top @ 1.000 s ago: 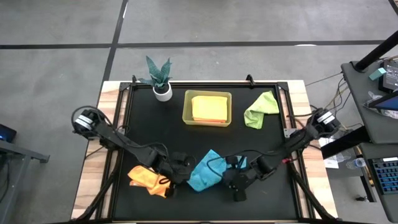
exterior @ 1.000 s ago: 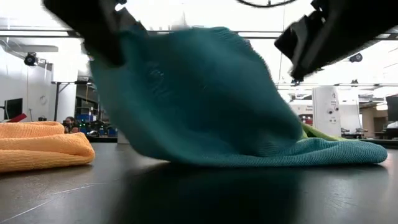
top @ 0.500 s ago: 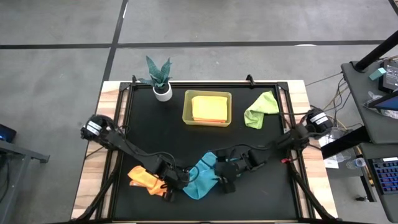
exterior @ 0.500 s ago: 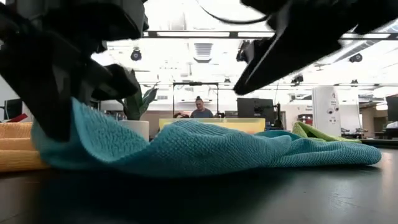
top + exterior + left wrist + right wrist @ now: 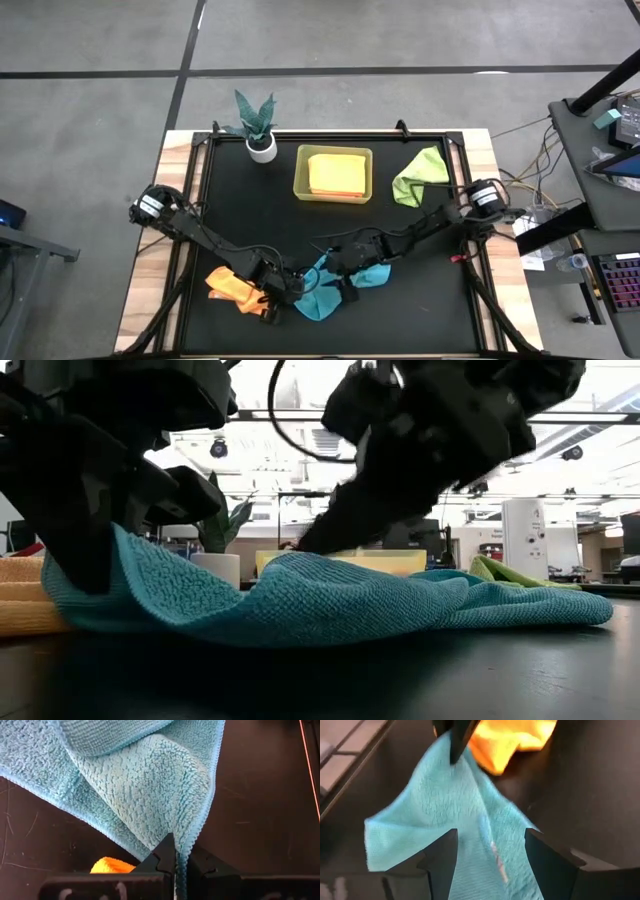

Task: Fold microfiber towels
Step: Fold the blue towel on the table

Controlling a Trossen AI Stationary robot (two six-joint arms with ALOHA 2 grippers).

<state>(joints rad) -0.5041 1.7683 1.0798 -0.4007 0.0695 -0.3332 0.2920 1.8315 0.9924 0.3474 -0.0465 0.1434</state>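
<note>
The teal blue microfiber towel (image 5: 345, 285) lies rumpled on the black mat near the table's front edge. My left gripper (image 5: 289, 288) is shut on the towel's left end. My right gripper (image 5: 335, 270) hovers open over the towel's middle (image 5: 445, 820), one finger to each side; I cannot tell whether it touches the cloth. An orange towel (image 5: 234, 288) lies bunched just left of the left gripper. A lime green towel (image 5: 420, 176) lies crumpled at the far right. A yellow towel (image 5: 336, 173) lies folded in the bin. My left gripper pinches the teal towel's hemmed edge at a corner (image 5: 181, 851) between its two fingers, which slant down from the table's left. That corner (image 5: 90, 575) is held a little above the mat. The rest of the cloth trails slack to the right and rests on the table.
A translucent yellow-green bin (image 5: 301, 172) stands at the far middle, with a small potted plant (image 5: 259, 128) to its left. A raised black frame (image 5: 201, 190) borders the mat. Bare mat lies between the bin and the teal towel.
My left gripper has sunk toward the mat with its corner. My right gripper has moved toward the table's left, over the cloth. The teal towel, held up by my left gripper a second ago, has dropped and now lies spread on the mat.
</note>
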